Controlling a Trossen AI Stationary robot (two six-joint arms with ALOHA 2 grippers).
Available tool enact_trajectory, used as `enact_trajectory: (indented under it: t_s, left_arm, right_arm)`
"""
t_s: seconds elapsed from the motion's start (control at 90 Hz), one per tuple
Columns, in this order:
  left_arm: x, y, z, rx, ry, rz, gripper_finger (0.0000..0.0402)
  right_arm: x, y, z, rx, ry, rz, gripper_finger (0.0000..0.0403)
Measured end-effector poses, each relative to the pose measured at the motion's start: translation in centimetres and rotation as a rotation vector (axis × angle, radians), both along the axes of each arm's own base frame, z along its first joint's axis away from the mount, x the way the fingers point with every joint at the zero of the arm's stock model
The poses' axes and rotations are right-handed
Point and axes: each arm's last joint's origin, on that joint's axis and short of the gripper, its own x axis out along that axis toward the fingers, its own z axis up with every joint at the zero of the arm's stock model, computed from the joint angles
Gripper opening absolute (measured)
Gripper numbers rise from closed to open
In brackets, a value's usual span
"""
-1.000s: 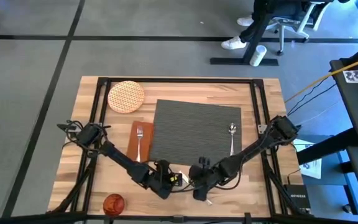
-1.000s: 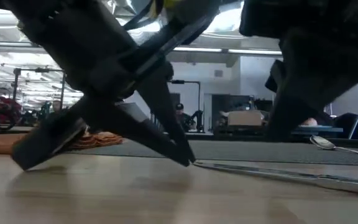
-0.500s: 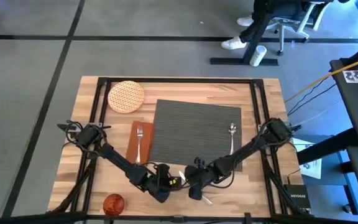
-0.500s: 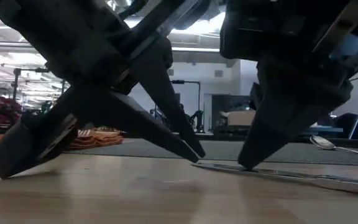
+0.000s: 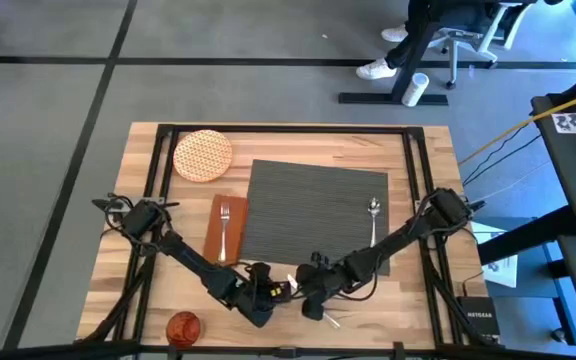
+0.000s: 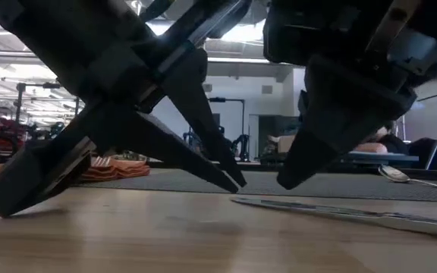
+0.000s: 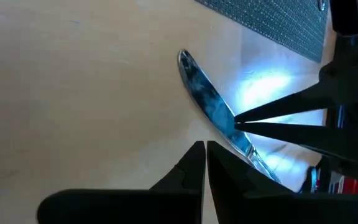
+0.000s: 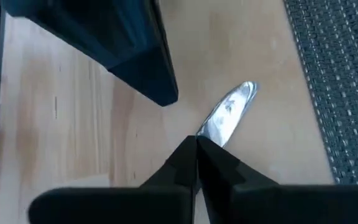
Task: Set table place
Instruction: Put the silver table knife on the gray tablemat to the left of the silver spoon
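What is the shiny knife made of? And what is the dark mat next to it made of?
The knife looks like polished metal, probably steel: its blade is silvery and mirrors the light. The mat looks like woven fabric or vinyl: it is dark grey with fine ribs and no shine. Exactly which fibre, I cannot tell.

On the table (image 5: 298, 140): placemat (image 5: 313, 210) centred, spoon (image 5: 373, 220) along its right part, napkin (image 5: 225, 226) bearing fork (image 5: 224, 224) just left, plate (image 5: 203, 155) far left, cup (image 5: 182, 326) near left, knife (image 5: 313, 300) near the placemat's near edge.
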Motion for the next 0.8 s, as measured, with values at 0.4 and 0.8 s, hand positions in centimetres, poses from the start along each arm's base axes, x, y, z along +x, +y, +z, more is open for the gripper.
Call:
enact_trajectory:
  t_s: [0.4,0.8]
  left_arm:
    - [-0.1,-0.3,0.1,0.005,-0.015,-0.001,0.0000]
    - [0.0,-0.2,0.2,0.028,-0.028,-0.001,0.0000]
  right_arm:
    - [0.2,-1.2,-0.2,-0.037,0.030,-0.050,0.0000]
    - [0.4,-1.2,-0.3,-0.025,0.029,-0.039,0.0000]
